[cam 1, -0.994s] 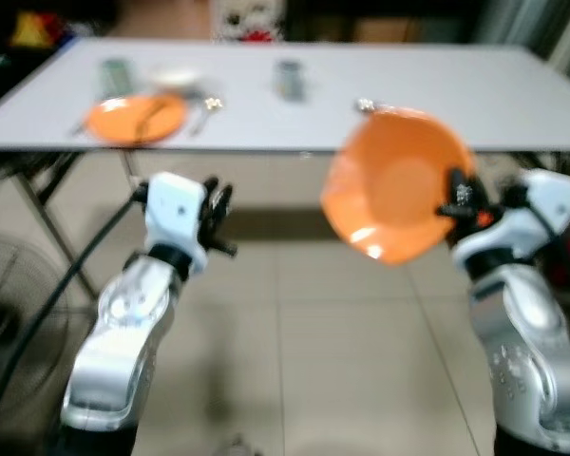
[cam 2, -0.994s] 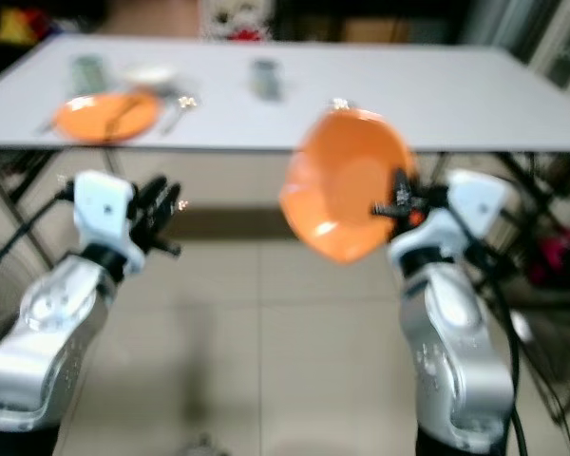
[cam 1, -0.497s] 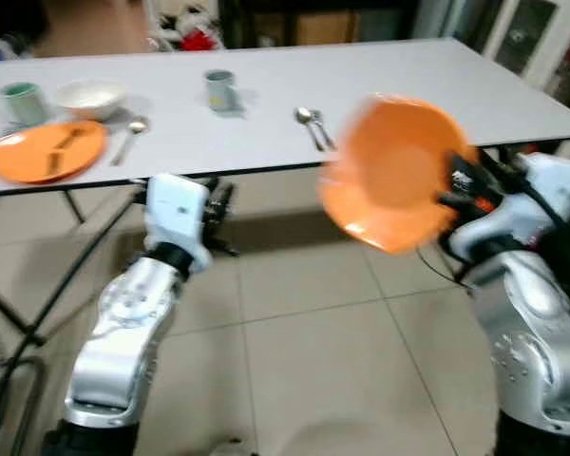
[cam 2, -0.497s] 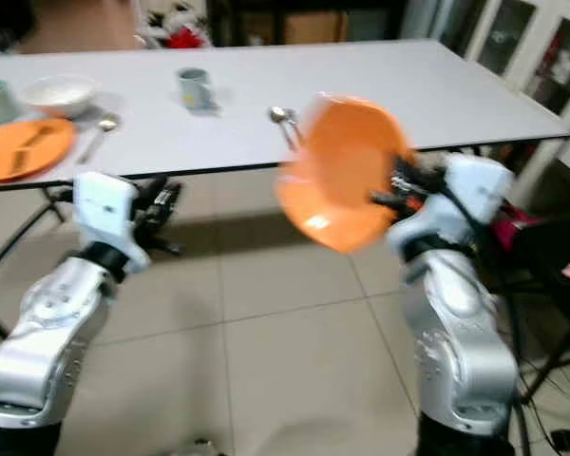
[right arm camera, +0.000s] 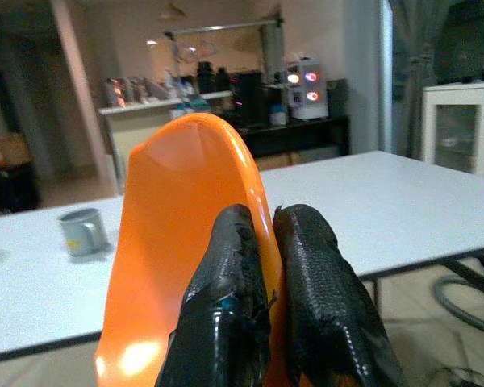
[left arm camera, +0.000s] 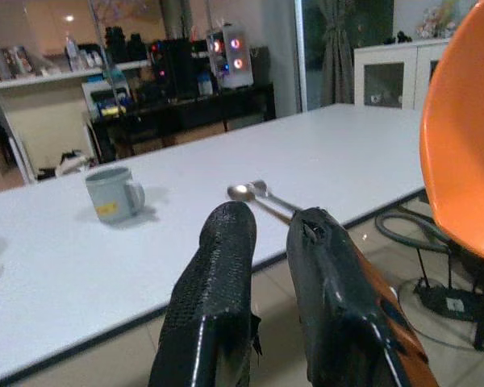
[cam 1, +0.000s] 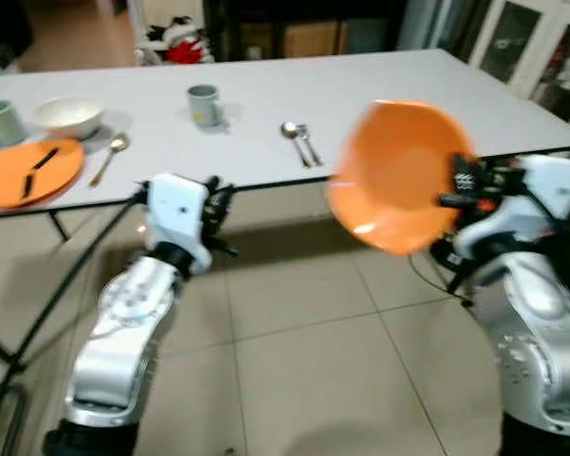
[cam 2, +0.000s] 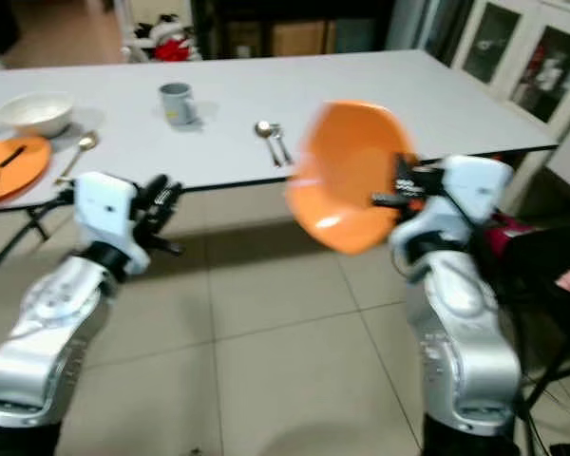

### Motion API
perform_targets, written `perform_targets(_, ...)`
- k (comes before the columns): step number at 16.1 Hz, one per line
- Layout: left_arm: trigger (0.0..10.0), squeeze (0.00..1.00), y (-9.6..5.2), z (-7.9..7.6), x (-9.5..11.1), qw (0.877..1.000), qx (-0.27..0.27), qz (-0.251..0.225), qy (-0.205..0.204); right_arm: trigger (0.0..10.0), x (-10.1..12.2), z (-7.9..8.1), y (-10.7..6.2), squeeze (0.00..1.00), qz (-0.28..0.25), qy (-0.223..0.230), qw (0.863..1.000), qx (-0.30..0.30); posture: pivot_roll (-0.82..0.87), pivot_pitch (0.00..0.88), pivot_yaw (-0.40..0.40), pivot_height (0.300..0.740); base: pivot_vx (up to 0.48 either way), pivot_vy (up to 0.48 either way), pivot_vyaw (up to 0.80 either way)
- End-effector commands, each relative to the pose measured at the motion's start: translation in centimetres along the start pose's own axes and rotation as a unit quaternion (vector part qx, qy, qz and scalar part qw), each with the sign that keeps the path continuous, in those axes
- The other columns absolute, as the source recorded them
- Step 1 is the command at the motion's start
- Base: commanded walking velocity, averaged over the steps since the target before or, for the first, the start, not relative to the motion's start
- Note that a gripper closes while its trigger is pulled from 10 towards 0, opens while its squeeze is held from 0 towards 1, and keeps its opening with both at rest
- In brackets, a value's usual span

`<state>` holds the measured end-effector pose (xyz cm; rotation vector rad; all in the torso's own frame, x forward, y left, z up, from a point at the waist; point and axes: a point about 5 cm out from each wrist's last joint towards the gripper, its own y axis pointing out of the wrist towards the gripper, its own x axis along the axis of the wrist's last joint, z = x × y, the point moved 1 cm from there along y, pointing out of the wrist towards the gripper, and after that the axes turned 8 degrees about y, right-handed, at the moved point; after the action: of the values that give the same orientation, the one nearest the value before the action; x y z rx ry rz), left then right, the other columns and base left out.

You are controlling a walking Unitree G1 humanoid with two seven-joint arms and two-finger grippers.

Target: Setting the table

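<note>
Table (cam 1: 380,81) is partly set near its left edge; an orange plate (cam 1: 399,176), pinched by the right gripper (right arm camera: 262,266), is not yet placed. The left gripper (left arm camera: 266,234), nearly closed, holds nothing.

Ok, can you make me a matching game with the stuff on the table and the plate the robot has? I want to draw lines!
Things:
1. orange plate
2. grey mug
3. white bowl
4. spoon and fork

Where each one is:
A. lying together on the table, between the mug and the held plate
B. on the table's left side, just behind the second orange plate
C. pinched by its rim in the right gripper, tilted on edge in front of the table
D. standing alone, near the middle of the table

Pairs: 1-C, 2-D, 3-B, 4-A
</note>
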<state>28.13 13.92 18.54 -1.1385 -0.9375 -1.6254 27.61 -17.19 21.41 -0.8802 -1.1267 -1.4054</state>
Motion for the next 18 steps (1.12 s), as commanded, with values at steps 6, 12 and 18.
perform_targets(6, 10.0, 0.00, 0.09, -0.38, 0.38, 1.000, -0.005, -0.008, 0.002, 10.0, 0.54, -0.28, -0.01, 0.00, -0.009, 0.003, 1.000, -0.005, 0.11, 0.000, 0.007, 0.740, 0.341, 0.000, 0.00)
perform_targets(12, 10.0, 0.00, 0.05, -0.39, 0.40, 1.000, -0.005, -0.008, 0.001, 10.0, 0.19, -0.17, -0.07, 0.00, 0.002, 0.008, 1.000, 0.001, 0.11, 0.000, 0.008, 0.740, 0.342, 0.000, 0.00)
perform_targets(18, 10.0, 0.00, 0.03, -0.38, 0.41, 1.000, -0.006, -0.008, 0.001, 10.0, 0.12, -0.10, -0.10, 0.00, 0.005, 0.010, 1.000, 0.002, 0.11, 0.000, 0.008, 0.740, 0.342, 0.000, 0.00)
